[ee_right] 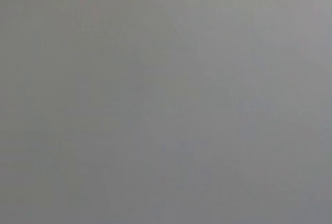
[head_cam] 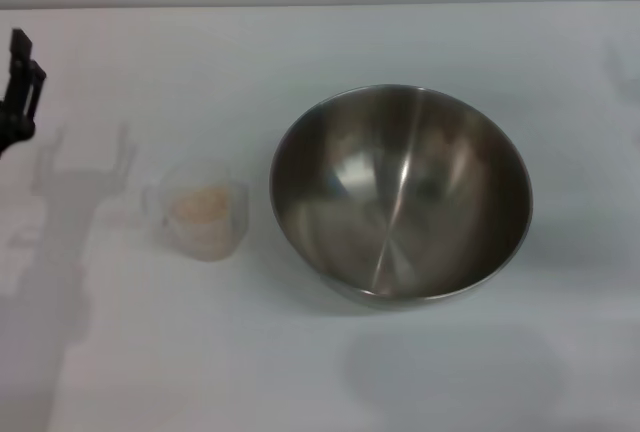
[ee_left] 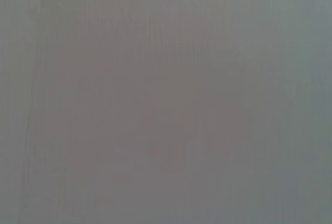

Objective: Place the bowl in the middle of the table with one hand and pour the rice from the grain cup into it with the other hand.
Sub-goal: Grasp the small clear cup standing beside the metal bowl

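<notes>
- Stainless steel, shiny and brushed inside, forms the large round bowl (head_cam: 400,194); it is seen empty on the plain white table (head_cam: 320,372), well to the right of the left gripper (head_cam: 20,77).
- The small translucent plastic grain cup (head_cam: 200,209) is set just beside the bowl, between it and the left gripper, and holds pale beige rice (head_cam: 200,202).
- The dark left gripper is raised at the table's left edge, apart from the cup; its jaws are parted.
- The right gripper is not seen.

Your head camera looks forward and down on the table (head_cam: 300,372) from above, showing the bowl (head_cam: 400,192). Both wrist cameras face only plain grey surface, sharing nothing recognisable.
</notes>
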`<state>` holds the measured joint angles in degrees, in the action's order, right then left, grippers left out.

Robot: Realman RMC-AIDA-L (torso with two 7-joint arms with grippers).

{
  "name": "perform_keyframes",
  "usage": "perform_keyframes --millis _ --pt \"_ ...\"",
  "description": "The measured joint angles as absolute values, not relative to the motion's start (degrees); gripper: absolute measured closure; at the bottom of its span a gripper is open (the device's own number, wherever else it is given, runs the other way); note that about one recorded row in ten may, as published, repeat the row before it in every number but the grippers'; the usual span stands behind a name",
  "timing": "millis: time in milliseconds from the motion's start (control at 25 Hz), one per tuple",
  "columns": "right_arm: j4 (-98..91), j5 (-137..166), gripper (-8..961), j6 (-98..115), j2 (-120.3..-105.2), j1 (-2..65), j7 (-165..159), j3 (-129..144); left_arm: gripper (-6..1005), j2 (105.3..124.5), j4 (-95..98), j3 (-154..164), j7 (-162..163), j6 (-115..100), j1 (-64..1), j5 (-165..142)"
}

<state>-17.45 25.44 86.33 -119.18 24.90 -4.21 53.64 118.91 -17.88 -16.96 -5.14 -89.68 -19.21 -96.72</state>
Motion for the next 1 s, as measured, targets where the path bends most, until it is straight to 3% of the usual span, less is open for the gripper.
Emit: perform_keyframes --millis 1000 --pt "-13.19 15.62 409 73.66 -116.45 32.01 2.27 52.52 291 119.04 -27.42 -7.25 -14.95 -86.02 -5.98 -96.71"
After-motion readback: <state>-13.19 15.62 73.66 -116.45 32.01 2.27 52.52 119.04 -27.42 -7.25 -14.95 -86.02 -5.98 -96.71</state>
